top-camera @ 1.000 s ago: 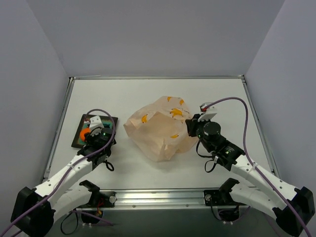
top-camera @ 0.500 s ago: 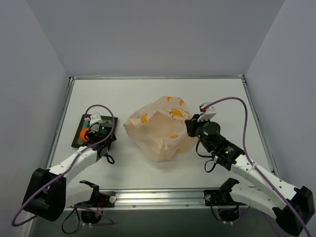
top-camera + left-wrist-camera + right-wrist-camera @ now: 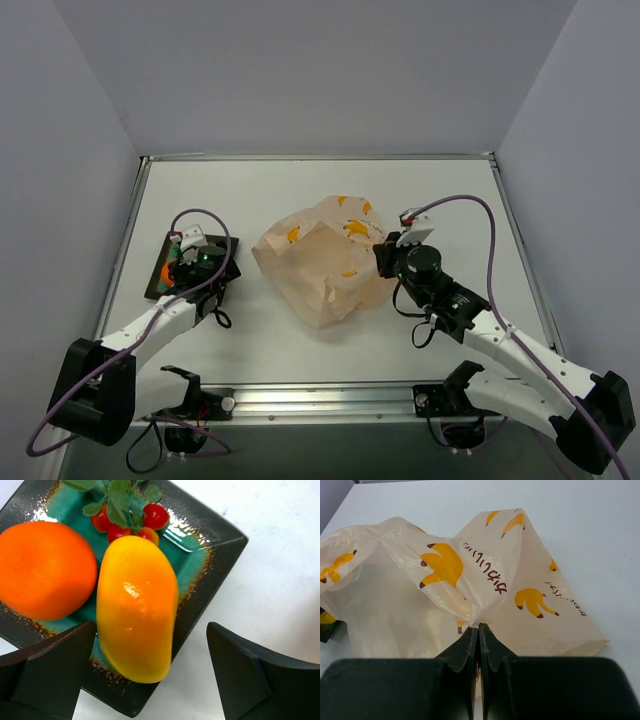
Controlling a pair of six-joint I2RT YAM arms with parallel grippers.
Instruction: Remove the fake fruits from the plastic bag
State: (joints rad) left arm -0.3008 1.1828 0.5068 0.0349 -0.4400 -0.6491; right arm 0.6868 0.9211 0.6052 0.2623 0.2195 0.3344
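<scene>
The peach plastic bag [image 3: 325,265] with banana prints lies crumpled mid-table; it fills the right wrist view [image 3: 470,580]. My right gripper [image 3: 479,630] is shut on a fold of the bag's right side [image 3: 385,255]. The orange ball [image 3: 42,570], the yellow lemon-like piece [image 3: 136,607] and the red berries with green leaves [image 3: 127,517] lie in the square teal dish [image 3: 200,565] at the left [image 3: 160,285]. My left gripper [image 3: 150,675] is open and empty over the dish's near corner, its fingers [image 3: 245,675] on either side of the yellow piece without touching it.
Grey walls enclose the table on three sides. A metal rail [image 3: 320,400] runs along the near edge between the arm bases. White tabletop [image 3: 300,195] shows behind the bag.
My left gripper moved forward over the dish and now hovers open above the fruits. The right gripper has stayed shut on the bag, shifting slightly left.
</scene>
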